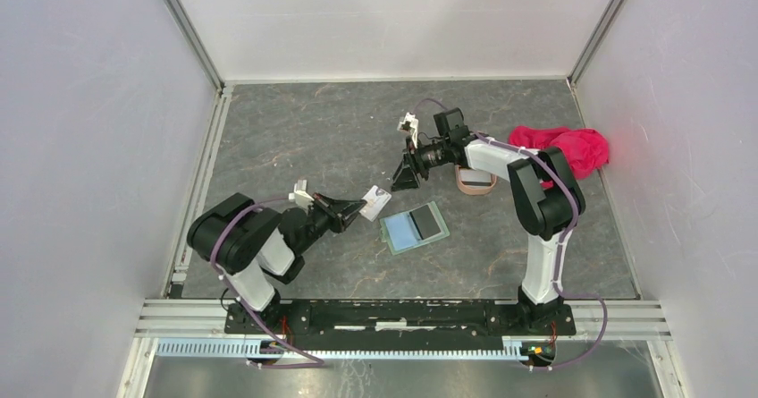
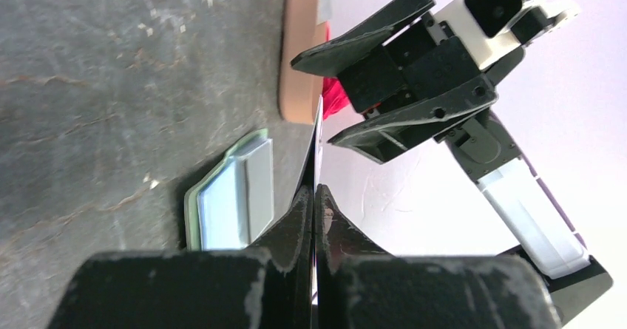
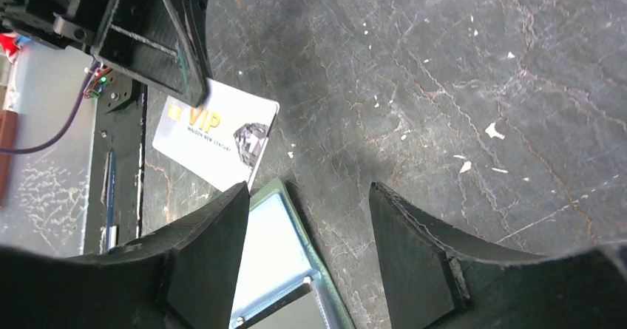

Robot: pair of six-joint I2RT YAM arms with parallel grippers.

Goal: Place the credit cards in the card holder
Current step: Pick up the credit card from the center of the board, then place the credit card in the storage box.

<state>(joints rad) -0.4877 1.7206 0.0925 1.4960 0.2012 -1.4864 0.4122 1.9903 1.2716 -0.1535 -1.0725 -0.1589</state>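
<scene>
One whitish card (image 1: 376,202) pinched edge-on in left gripper (image 1: 358,208), just left of open card holder (image 1: 414,227), likely for pocketing; right gripper (image 1: 402,173) spread wide, empty.

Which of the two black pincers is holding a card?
The left pincer: shut on the white rectangular VIP card. The right pincer stands open and empty.
</scene>
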